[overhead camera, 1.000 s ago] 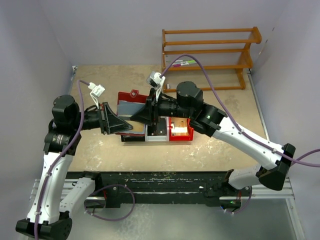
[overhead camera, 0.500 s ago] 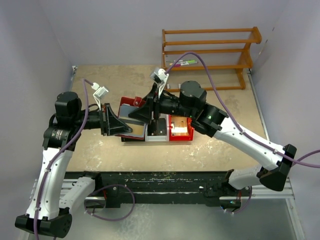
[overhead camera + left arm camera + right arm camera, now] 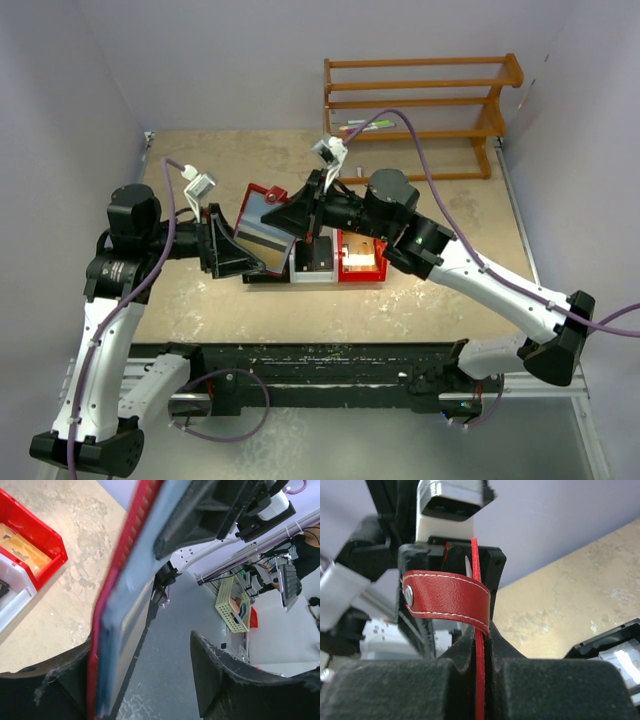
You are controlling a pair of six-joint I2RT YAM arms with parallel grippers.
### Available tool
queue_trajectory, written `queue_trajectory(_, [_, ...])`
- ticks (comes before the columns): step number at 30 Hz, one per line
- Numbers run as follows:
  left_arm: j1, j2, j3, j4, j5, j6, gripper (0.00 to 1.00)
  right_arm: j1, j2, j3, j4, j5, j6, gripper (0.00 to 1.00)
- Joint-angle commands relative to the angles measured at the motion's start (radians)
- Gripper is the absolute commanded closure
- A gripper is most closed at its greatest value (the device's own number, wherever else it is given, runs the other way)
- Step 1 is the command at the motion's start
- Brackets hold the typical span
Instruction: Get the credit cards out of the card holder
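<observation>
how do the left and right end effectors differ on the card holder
The right end effector is shut on the card holder's red edge by the strap; the left end effector is open, its jaws apart and not pinching the holder. The right grips from the holder's right side, the left sits at its left. Both are at the tilted holder.

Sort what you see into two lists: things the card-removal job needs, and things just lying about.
Job: card holder, pinched by the right tool; cards still in the holder.
Lying about: wooden rack; pens on it; black box.
</observation>
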Motion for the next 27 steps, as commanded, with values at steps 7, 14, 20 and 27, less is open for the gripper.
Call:
queue_trajectory(7, [-0.002, -0.122, -0.208, 0.591, -0.009, -0.399, 0.41, 0.032, -0.201, -0.379, 0.693, 0.341, 0.419, 1.0])
queue_trajectory(14, [-0.002, -0.133, -0.254, 0.689, -0.066, -0.512, 0.7, 0.064, -0.222, -0.467, 0.778, 0.374, 0.478, 1.0])
queue_trajectory(20, [-0.002, -0.13, -0.262, 0.688, -0.111, -0.543, 0.87, 0.076, -0.251, -0.531, 0.831, 0.396, 0.512, 1.0])
queue_trajectory(27, [-0.002, -0.1, -0.257, 0.692, -0.127, -0.602, 0.9, 0.096, -0.257, -0.572, 0.833, 0.397, 0.515, 1.0])
